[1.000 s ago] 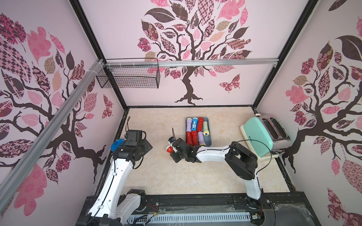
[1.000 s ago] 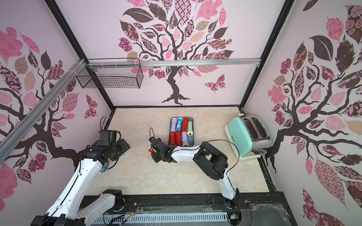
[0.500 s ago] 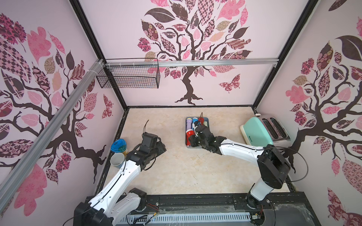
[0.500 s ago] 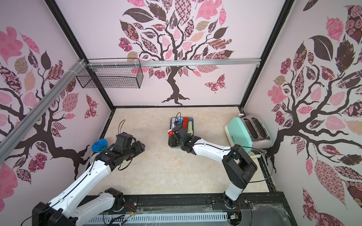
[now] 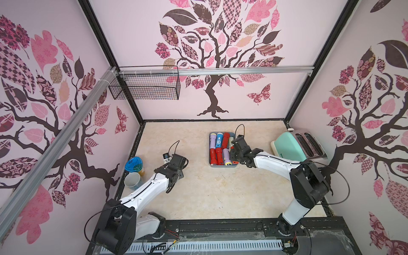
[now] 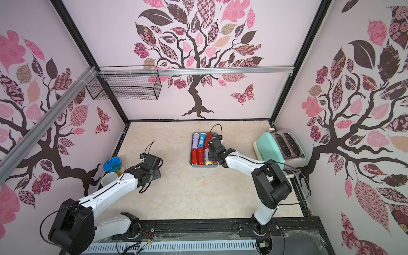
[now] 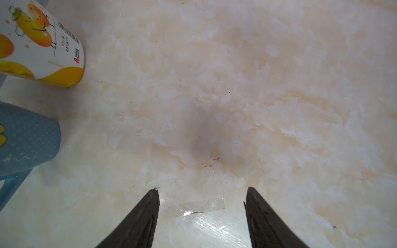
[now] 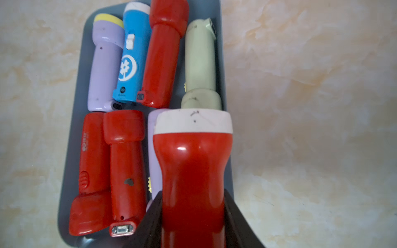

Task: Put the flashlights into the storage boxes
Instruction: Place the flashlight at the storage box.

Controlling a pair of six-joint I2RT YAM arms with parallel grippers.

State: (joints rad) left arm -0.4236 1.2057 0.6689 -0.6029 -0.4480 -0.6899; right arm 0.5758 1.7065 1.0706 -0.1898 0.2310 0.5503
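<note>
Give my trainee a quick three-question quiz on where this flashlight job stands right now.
1. True or false: the right jaws are shut on a red flashlight.
2. How many flashlights already lie loose in the grey-blue tray? A five, B seven, C nine.
3. Fill in: the left jaws stand open and empty above the ___.
Key: 1 true; 2 B; 3 table.
</note>
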